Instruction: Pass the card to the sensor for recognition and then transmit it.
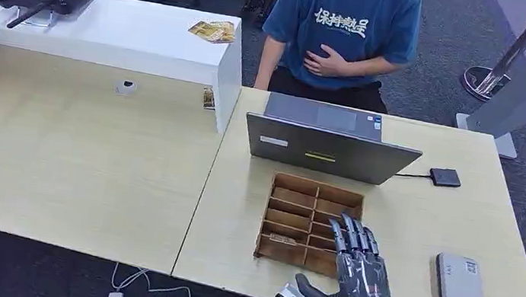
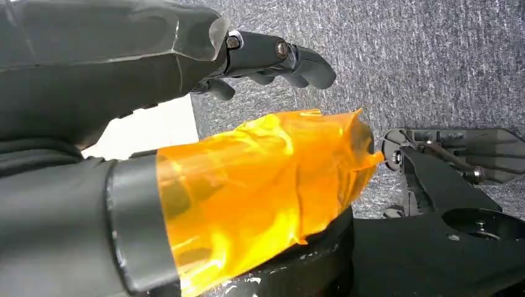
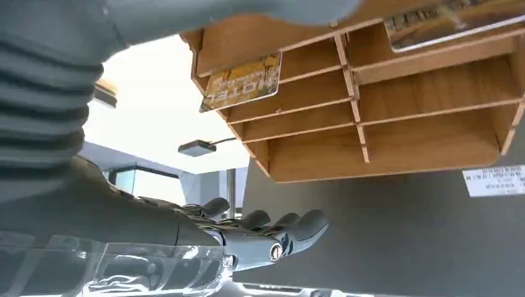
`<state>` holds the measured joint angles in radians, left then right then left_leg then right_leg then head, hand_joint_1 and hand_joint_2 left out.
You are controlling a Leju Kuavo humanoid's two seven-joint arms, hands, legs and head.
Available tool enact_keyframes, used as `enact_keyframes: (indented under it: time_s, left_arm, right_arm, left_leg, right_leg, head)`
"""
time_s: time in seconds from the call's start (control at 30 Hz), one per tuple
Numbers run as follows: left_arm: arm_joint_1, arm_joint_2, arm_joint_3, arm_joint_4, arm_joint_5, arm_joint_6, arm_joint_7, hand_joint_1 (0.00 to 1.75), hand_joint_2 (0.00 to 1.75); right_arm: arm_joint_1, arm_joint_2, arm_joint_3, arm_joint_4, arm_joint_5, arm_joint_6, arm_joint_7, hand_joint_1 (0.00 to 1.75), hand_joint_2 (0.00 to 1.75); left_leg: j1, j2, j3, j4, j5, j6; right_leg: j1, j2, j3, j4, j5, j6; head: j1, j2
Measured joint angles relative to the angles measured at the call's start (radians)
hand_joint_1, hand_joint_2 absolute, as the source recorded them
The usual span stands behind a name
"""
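Cards (image 3: pixel 242 82) sit upright in the rack (image 1: pixel 309 224), edges free for us to pinch. Our right hand (image 1: pixel 356 272) hovers empty, fingers spread; left hand (image 2: pixel 272 59) hangs open, holding nothing

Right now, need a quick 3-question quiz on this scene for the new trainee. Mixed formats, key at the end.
1. True or false: the right hand is holding a card.
2. Multiple choice: where does the grey card reader lie relative to the wooden slotted tray?
A. Behind it, next to the laptop
B. On the table toward the robot's right of it
C. Inside one of its slots
3. Short answer: what stands directly behind the tray, between it and the person?

Key:
1. False; the hand hovers over the tray's near edge, fingers extended, holding nothing.
2. B
3. An open laptop, seen from its back.
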<state>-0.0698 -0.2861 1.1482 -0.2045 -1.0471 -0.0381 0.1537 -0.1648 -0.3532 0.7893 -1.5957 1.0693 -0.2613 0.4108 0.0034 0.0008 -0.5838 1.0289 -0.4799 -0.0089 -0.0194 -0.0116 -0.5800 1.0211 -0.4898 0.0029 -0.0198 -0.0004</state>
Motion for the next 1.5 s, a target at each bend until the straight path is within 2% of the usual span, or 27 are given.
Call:
enact_keyframes:
  time_s: [0.17, 0.4, 0.57, 1.03, 1.2, 1.3, 1.5]
  left_arm:
    - [0.0, 0.0, 0.0, 0.0, 0.0, -0.001, 0.0, 0.0, 0.0]
    - [0.0, 0.0, 0.0, 0.0, -0.016, -0.003, 0.003, 0.0, 0.0]
    - [0.0, 0.0, 0.0, 0.0, -0.023, -0.002, 0.005, 0.0, 0.0]
    - [-0.001, 0.0, 0.0, 0.0, -0.036, -0.008, 0.008, 0.0, 0.0]
    - [-0.002, 0.0, 0.0, 0.0, -0.036, -0.011, 0.012, 0.0, 0.0]
    - [-0.002, 0.0, 0.0, 0.0, -0.035, -0.011, 0.013, 0.0, 0.0]
    - [-0.002, 0.0, 0.0, 0.0, -0.033, -0.011, 0.013, 0.0, 0.0]
  right_arm:
    - [0.021, 0.008, -0.004, 0.0, 0.043, -0.012, 0.002, 0.0, 1.75]
    - [0.025, 0.008, -0.022, 0.007, 0.146, 0.028, 0.027, 0.0, 1.75]
    - [0.029, 0.024, -0.055, 0.027, 0.147, -0.011, 0.016, 0.0, 1.75]
    - [0.014, 0.1, -0.076, 0.112, 0.156, -0.017, 0.017, 0.0, 1.75]
    - [0.009, 0.107, -0.077, 0.13, 0.154, -0.017, 0.016, 0.0, 1.75]
    - [0.009, 0.106, -0.083, 0.14, 0.136, 0.015, 0.019, 0.0, 1.75]
    - [0.012, 0.081, -0.104, 0.14, 0.112, 0.032, 0.02, 0.0, 1.75]
  left_leg:
    - [0.0, 0.0, 0.0, 0.0, 0.0, 0.0]
    - [0.0, 0.0, 0.0, 0.0, 0.0, 0.0]
    - [0.0, 0.0, 0.0, 0.0, 0.0, 0.0]
    - [0.0, 0.0, 0.0, 0.0, 0.0, 0.0]
    - [0.0, 0.0, 0.0, 0.0, 0.0, 0.0]
    - [0.0, 0.0, 0.0, 0.0, 0.0, 0.0]
    - [0.0, 0.0, 0.0, 0.0, 0.0, 0.0]
  right_leg:
    - [0.0, 0.0, 0.0, 0.0, 0.0, 0.0]
    - [0.0, 0.0, 0.0, 0.0, 0.0, 0.0]
    - [0.0, 0.0, 0.0, 0.0, 0.0, 0.0]
    - [0.0, 0.0, 0.0, 0.0, 0.0, 0.0]
    - [0.0, 0.0, 0.0, 0.0, 0.0, 0.0]
    - [0.0, 0.0, 0.0, 0.0, 0.0, 0.0]
    - [0.0, 0.0, 0.0, 0.0, 0.0, 0.0]
  head:
    - [0.0, 0.0]
    - [0.0, 0.0]
    - [0.0, 0.0]
    - [0.0, 0.0]
    - [0.0, 0.0]
    - [0.0, 0.0]
    - [0.0, 0.0]
